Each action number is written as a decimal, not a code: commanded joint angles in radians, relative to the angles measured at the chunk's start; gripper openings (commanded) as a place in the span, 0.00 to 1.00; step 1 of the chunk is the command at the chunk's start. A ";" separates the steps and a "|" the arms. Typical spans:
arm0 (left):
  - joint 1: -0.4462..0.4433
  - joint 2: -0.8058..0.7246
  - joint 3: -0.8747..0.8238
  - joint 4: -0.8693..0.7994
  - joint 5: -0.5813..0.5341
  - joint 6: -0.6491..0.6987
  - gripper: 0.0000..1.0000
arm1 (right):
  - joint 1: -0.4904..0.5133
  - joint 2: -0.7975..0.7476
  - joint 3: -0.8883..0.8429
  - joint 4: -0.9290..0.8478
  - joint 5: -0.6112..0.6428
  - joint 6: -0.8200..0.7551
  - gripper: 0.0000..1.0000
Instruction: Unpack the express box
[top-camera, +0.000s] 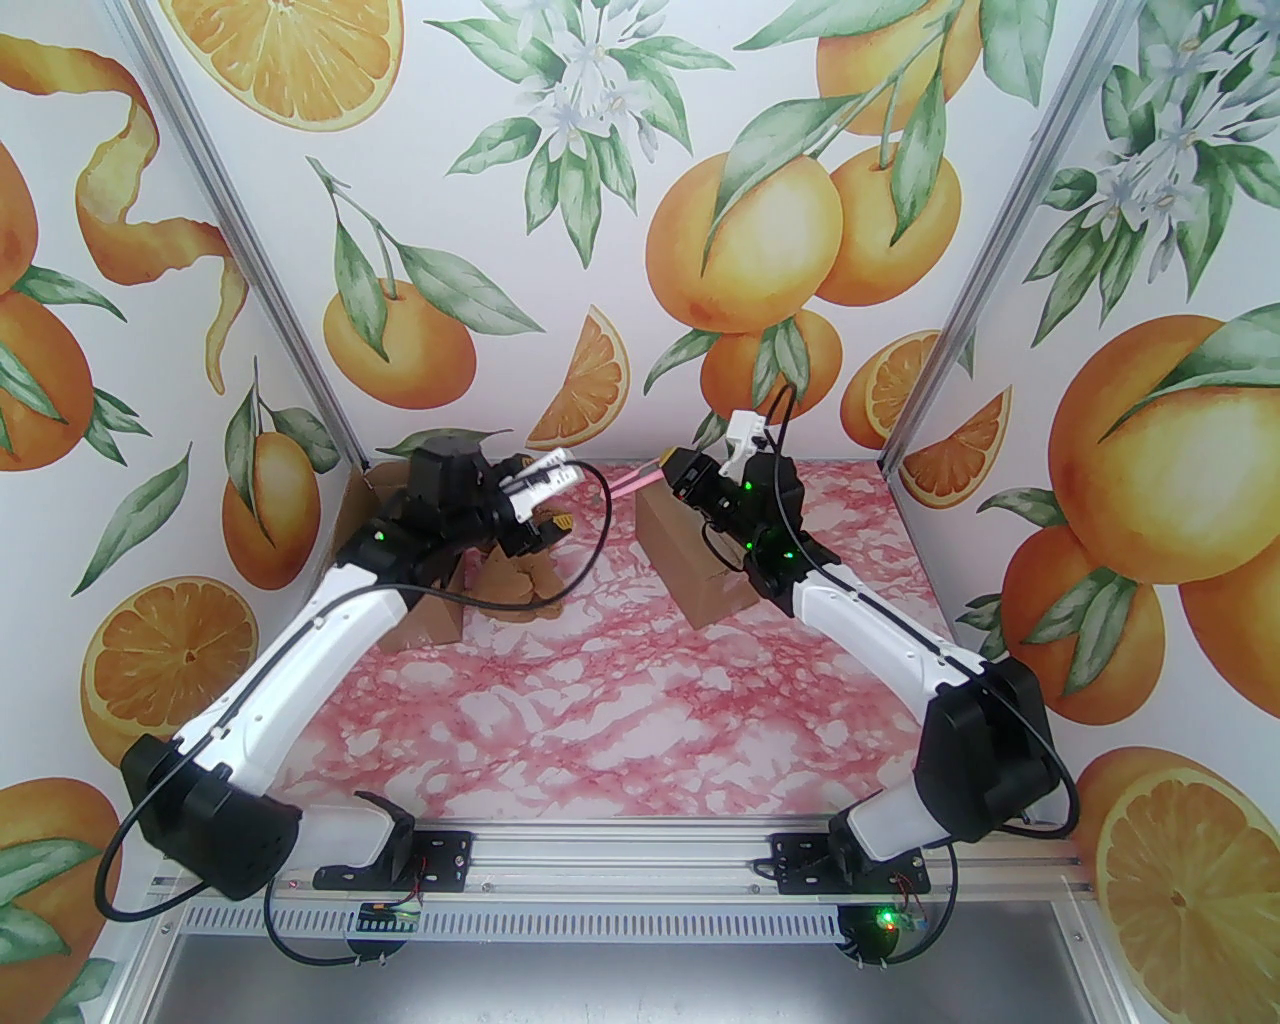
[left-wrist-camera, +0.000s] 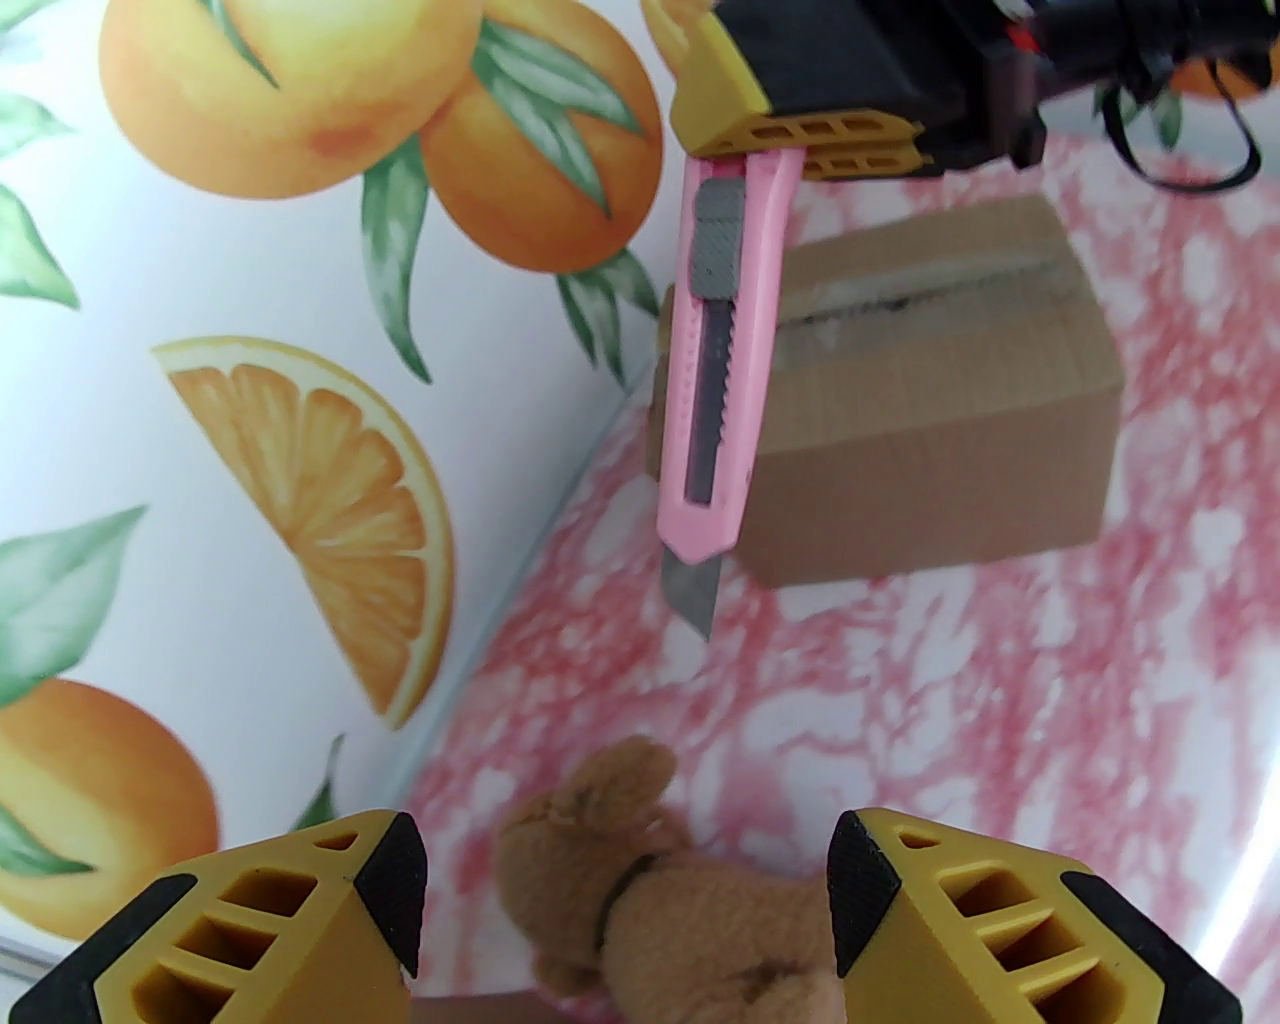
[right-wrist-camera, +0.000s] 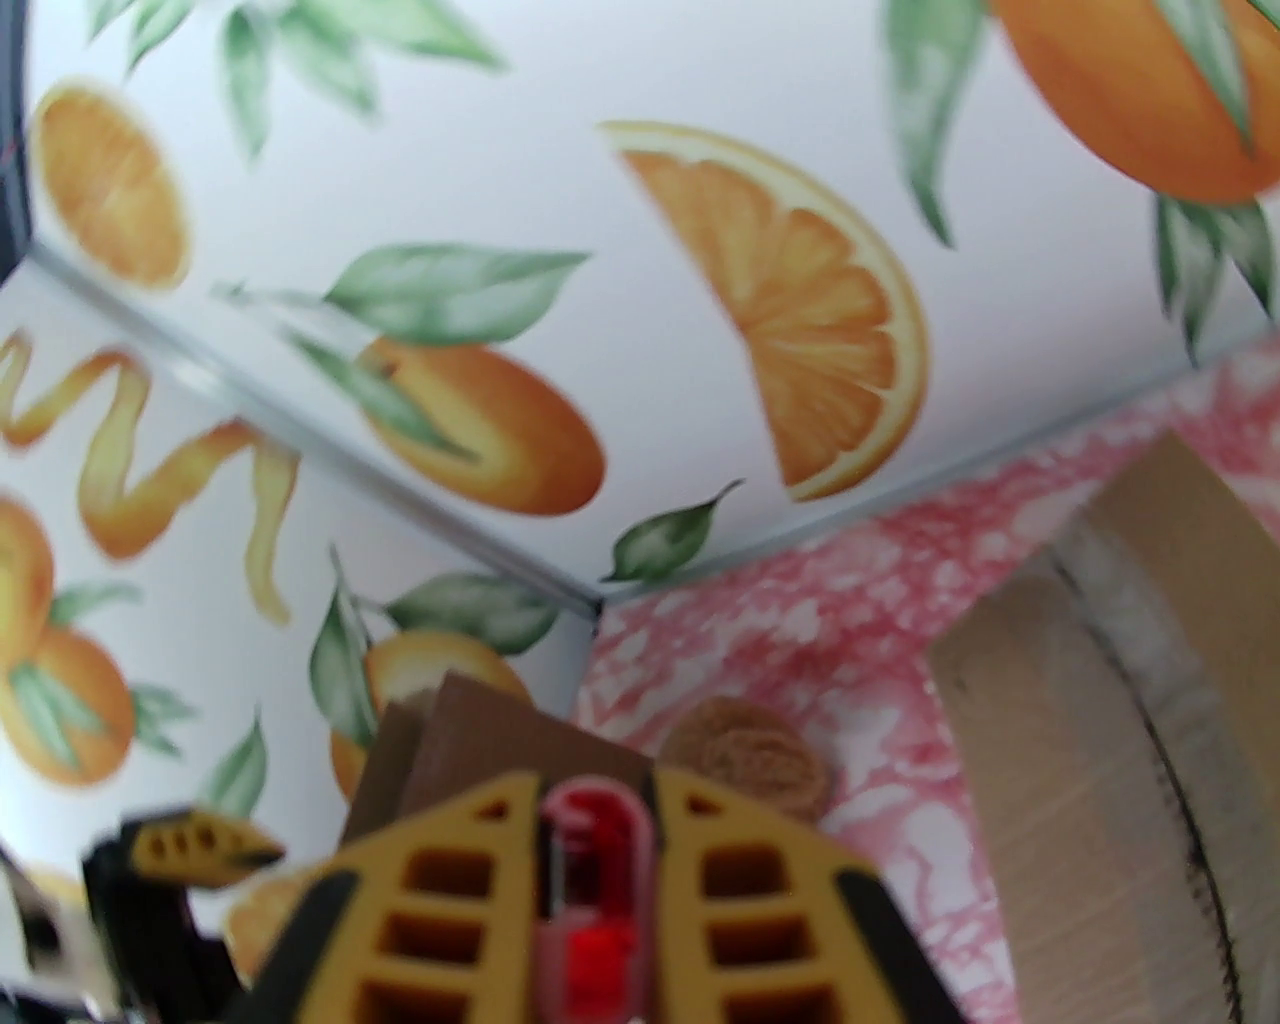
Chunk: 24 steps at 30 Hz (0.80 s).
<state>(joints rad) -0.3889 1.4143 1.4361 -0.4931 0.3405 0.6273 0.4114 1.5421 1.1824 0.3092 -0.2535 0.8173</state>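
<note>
Express box (top-camera: 690, 575): plain brown cardboard, closed; standing on the pink-marbled surface (top-camera: 620, 720) right of centre, towards the back, partly under the right forearm; tape seam along the top marked by a dark line with pale frayed edges.

Utility knife (left-wrist-camera: 715, 400): pink body, grey slider, short length of blade extended; held in the air just beside the box's left end, tip pointing towards the left arm.

Right pincer (left-wrist-camera: 775, 150): clamped on the knife's rear end, one yellow finger to each side of the handle.

Plush toy (left-wrist-camera: 600, 810): tan, bear-like; lying on the surface left of centre, well apart from the express box.

Left pincer (left-wrist-camera: 625, 880): jaws wide apart, gripping nothing; poised over the toy with a pad to each side; contact with the toy not discernible.

Second cardboard box (top-camera: 430, 625): flaps raised; at the left rear of the surface, under the left arm, just beside the toy.

Backdrop (top-camera: 600, 150): white panels printed with oranges, slices, leaves and blossom; enclosing the surface at back and sides.
</note>
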 joint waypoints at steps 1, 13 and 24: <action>0.040 0.069 0.083 -0.092 0.312 -0.128 0.68 | 0.004 -0.034 0.009 0.021 -0.161 -0.168 0.08; 0.065 0.244 0.230 -0.212 0.599 -0.198 0.64 | 0.008 -0.060 -0.048 0.125 -0.402 -0.310 0.06; 0.064 0.268 0.200 -0.167 0.692 -0.246 0.62 | 0.021 -0.007 0.012 0.170 -0.587 -0.360 0.02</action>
<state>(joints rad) -0.3275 1.6726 1.6234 -0.6834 0.9565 0.4011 0.4252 1.5192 1.1557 0.4187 -0.7544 0.4988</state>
